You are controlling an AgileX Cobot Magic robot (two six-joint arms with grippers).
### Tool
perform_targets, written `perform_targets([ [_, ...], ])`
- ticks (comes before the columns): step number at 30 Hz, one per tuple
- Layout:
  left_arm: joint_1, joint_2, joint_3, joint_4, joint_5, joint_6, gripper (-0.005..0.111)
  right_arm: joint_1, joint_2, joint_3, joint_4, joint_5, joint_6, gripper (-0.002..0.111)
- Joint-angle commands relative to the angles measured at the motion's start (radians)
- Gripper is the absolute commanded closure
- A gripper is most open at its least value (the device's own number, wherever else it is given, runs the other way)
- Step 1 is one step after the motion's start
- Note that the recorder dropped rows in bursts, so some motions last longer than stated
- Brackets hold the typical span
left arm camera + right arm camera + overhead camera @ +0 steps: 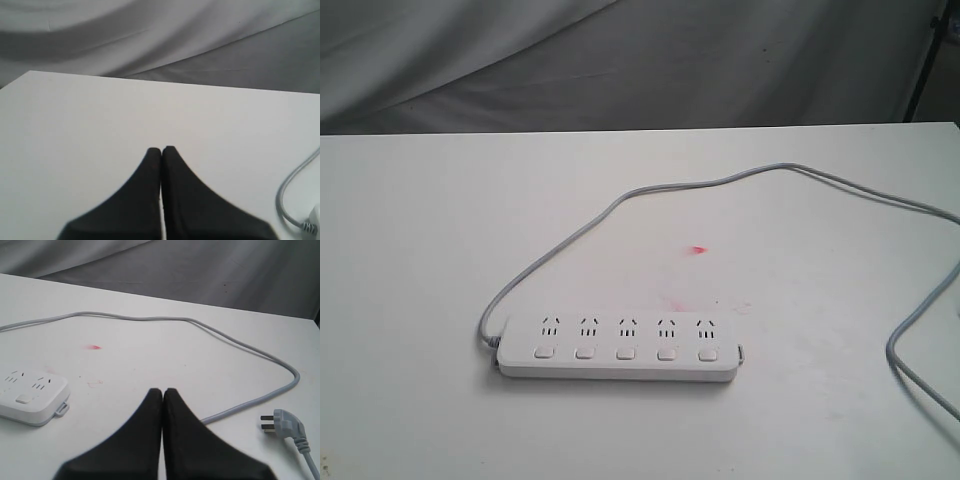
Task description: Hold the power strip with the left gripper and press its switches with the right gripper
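Note:
The white power strip [618,347] lies flat on the white table [420,250], its row of switches [622,352] along the near side. Its grey cord [650,190] loops away behind it and off to the right. Neither arm shows in the exterior view. My left gripper [161,149] is shut with nothing between its black fingers, hovering over bare table, with a bit of the cord [290,185] off to one side. My right gripper [163,390] is also shut and empty. One end of the power strip [32,395] lies apart from it, and the cord [240,347] curves past.
The cord's grey plug [285,424] lies on the table near the right gripper. A small red mark [698,250] stains the tabletop behind the strip. Grey cloth [620,60] hangs behind the table's far edge.

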Motion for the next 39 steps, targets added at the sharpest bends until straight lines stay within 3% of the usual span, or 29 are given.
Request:
perform_targets([
  [1, 0.003, 0.109, -0.053, -0.005, -0.007, -0.004, 0.106, -0.002, -0.006, 0.003, 0.003, -0.003, 0.002, 0.108],
  [18, 0.003, 0.421, -0.356, -0.039, -0.007, -0.004, 0.106, -0.002, -0.006, 0.003, 0.003, -0.003, 0.002, 0.108],
  [29, 0.003, 0.589, -0.489, -0.039, -0.007, -0.004, 0.106, -0.002, -0.006, 0.003, 0.003, -0.003, 0.002, 0.108],
  [39, 0.003, 0.831, -0.761, -0.039, -0.009, -0.004, 0.106, -0.002, -0.006, 0.003, 0.003, -0.003, 0.002, 0.108],
])
